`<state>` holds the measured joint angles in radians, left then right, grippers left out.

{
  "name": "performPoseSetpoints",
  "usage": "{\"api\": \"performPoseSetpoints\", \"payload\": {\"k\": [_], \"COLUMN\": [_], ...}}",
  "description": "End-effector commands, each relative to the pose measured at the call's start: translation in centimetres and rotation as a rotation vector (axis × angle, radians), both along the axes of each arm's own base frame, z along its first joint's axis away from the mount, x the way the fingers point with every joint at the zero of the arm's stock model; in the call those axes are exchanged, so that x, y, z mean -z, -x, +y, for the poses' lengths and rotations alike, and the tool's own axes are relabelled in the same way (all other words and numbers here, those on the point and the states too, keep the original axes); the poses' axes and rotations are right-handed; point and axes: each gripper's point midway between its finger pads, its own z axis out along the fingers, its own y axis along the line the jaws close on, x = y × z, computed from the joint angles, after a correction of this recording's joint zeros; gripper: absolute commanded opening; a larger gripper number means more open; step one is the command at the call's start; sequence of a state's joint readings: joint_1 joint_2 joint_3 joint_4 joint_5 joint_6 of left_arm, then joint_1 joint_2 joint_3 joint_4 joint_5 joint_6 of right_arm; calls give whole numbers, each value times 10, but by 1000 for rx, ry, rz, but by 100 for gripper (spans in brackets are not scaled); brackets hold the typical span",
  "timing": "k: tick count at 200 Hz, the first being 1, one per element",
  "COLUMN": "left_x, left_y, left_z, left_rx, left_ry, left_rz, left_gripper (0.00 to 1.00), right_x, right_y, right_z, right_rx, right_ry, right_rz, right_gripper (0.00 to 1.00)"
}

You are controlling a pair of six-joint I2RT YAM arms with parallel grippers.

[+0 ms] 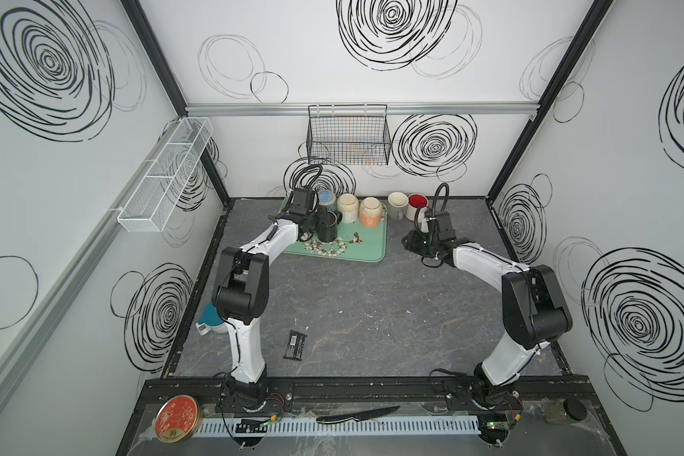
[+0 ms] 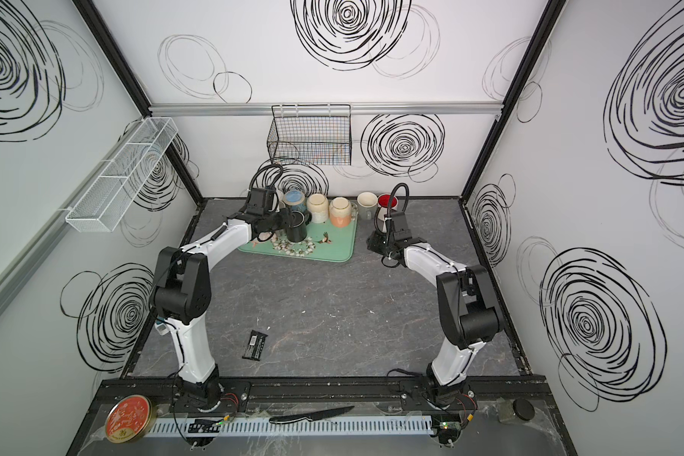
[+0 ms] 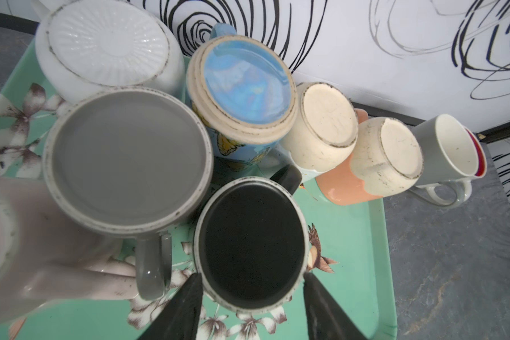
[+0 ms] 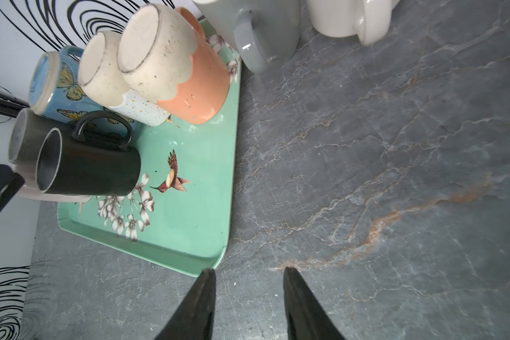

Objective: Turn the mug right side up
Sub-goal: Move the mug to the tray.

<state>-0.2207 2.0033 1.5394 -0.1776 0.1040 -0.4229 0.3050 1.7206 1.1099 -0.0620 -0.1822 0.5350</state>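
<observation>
Marbled grey tabletop (image 1: 372,316), boxed in by white walls (image 1: 372,91) scrawled with black spirals. At 11 o'clock, green floral tray (image 1: 366,252) crowded with mugs parked base-up, as if draining. At the cluster's 6 o'clock edge, black mug (image 3: 252,241), not yet righted, standing mouth-down on the tray just beside the grey mug (image 3: 127,159), handle turned toward 1 o'clock. Left gripper (image 3: 252,279) angled down over it, jaws open to either side, tips still short of the upturned base: apparently a grip about to be taken on the outermost mug's free flanks, with room to lift clear before rotating. Right gripper (image 4: 249,273) low at 1 o'clock beside the tray's corner, jaws moderately apart and empty, probably clear of the lift path. At 12 to 1 o'clock, off the tray, cream mug (image 1: 397,203) and red-lined mug (image 1: 417,205) already mouth-up, suggesting a setting-down spot.
</observation>
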Motion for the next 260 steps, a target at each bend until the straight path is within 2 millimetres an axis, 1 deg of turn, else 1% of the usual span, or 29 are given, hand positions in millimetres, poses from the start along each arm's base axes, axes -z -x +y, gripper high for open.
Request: {"api": "performPoseSetpoints", "payload": {"k": [1,22,53,81,119,137,154,184,207,221,233,246,260], "left_x": [-15,-13,-3,5,13,17,22,33,38,37,36,32,23], "left_y": [-24,-31,-38,-42,-37,-31,-20,8,29,39,45,46,43], "left_z": [2,6,11,8,-7,-14,-25,-44,-54,-61,-62,-61,-58], "left_rx": [-53,-75,-89,-67,-27,-7,19,74,120,152,165,171,161], "left_ry": [99,124,118,114,101,87,75,22,-26,-62,-90,-90,-70], "left_rz": [-78,-91,-79,-62,-43,-31,-10,21,31,26,27,22,5], "left_gripper": [58,58,57,55,50,48,47,46,46,46,47,48,51], "right_x": [-13,-16,-16,-16,-17,-17,-16,-15,-14,-13,-13,-13,-12], "right_y": [0,1,0,0,-1,-1,0,2,2,1,0,-2,-4], "right_z": [1,0,1,2,4,4,5,10,20,27,34,42,50], "right_rx": [3,0,-4,-7,-14,-16,-17,-30,-51,-66,-81,-97,-112], "right_ry": [-8,-5,-4,-7,-9,-12,-15,-18,-22,-23,-25,-27,-29], "right_rz": [-36,-43,-42,-40,-39,-38,-37,-35,-33,-31,-28,-28,-27], "right_gripper": [43,43,43,43,43,43,43,43,43,43,43,43,43]}}
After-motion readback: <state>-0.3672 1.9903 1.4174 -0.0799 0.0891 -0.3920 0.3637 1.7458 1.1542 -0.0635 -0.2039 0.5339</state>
